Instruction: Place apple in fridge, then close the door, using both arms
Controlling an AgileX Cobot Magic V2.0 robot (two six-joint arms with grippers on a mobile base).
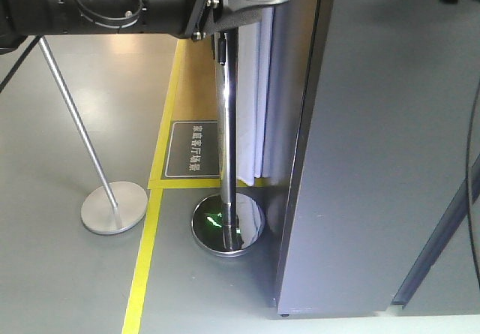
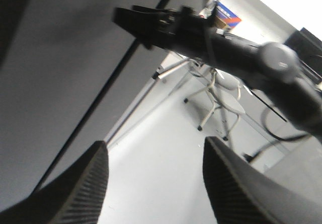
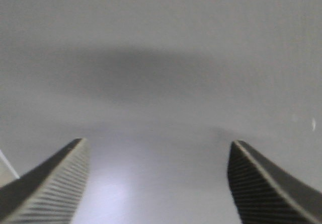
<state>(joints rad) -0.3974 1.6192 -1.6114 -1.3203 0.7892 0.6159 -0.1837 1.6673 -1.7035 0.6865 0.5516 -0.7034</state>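
Observation:
The apple is out of view. The fridge (image 1: 390,124) fills the right side of the front view as a tall dark grey face, and none of its white lining shows. My left gripper (image 2: 155,142) is open and empty, beside a dark grey panel (image 2: 55,68) with a black seam. My right arm (image 2: 236,48) crosses above it, its gripper (image 2: 132,20) against that panel. In the right wrist view my right gripper (image 3: 157,142) is open and empty, very close to a plain grey surface (image 3: 161,43) that carries its shadow.
Two chrome poles with round bases (image 1: 227,225) (image 1: 114,208) stand on the grey floor left of the fridge. Yellow floor tape (image 1: 146,259) and a floor sign (image 1: 193,148) lie there. A black arm segment (image 1: 112,4) spans the top. A stool (image 2: 221,98) stands behind.

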